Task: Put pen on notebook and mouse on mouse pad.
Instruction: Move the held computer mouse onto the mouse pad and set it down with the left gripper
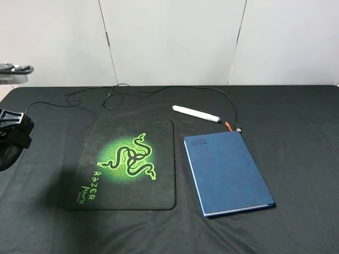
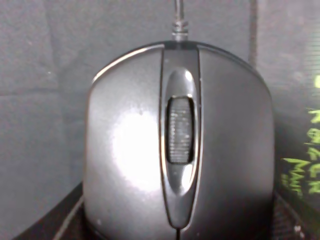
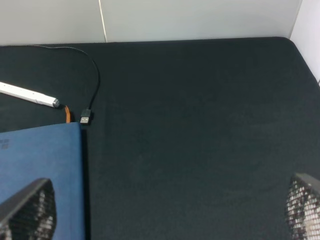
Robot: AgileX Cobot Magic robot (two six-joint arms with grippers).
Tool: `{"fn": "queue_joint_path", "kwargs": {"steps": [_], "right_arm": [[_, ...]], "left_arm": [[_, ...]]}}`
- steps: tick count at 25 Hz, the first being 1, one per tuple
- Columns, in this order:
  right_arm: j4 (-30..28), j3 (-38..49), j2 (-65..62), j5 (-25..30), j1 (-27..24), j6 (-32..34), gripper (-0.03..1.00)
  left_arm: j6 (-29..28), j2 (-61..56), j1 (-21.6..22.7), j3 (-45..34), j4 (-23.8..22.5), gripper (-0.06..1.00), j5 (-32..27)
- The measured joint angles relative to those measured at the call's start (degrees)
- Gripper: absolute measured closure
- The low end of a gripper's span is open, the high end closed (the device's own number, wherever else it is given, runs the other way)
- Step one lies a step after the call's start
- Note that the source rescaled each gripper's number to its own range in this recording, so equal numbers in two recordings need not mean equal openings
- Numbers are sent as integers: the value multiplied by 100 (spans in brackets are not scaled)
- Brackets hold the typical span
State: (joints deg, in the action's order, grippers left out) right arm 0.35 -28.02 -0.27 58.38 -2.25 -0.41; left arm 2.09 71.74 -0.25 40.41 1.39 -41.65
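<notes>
Awaiting placement: mouse [image 2: 175, 145] off-pad, left of mouse pad [image 1: 159, 143] | left gripper [image 1: 15, 132] over mouse, grip: cannot tell | right gripper [image 3: 167, 215] spread, empty | pen [image 1: 196, 112] on surface [image 1: 296, 116] just beyond notebook [image 1: 228, 172] | 0 of 2 done

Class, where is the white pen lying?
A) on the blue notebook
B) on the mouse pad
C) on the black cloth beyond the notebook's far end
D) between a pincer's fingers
C: the pen lies on the black cloth beyond the far end of the notebook, off its cover and off the mouse pad.
</notes>
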Motion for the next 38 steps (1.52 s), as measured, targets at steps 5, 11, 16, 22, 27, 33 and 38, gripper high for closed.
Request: {"fn": "queue_joint_path", "kwargs": {"steps": [5, 11, 16, 22, 27, 33, 38], "right_arm": [[0, 0, 0, 0, 0, 0, -3], [0, 0, 0, 0, 0, 0, -3], [0, 0, 0, 0, 0, 0, -3], [0, 0, 0, 0, 0, 0, -3], [0, 0, 0, 0, 0, 0, -3], [0, 0, 0, 0, 0, 0, -3], [0, 0, 0, 0, 0, 0, -3]], "left_arm": [[432, -13, 0, 0, 641, 94, -105], [750, -13, -241, 0, 1018, 94, -24], [659, -13, -1116, 0, 1059, 94, 364], [415, 117, -1855, 13, 1097, 94, 705], [167, 812, -2263, 181, 1103, 94, 716], [64, 1623, -2720, 383, 1109, 94, 972], [-54, 2257, -2895, 557, 1115, 94, 1344]]}}
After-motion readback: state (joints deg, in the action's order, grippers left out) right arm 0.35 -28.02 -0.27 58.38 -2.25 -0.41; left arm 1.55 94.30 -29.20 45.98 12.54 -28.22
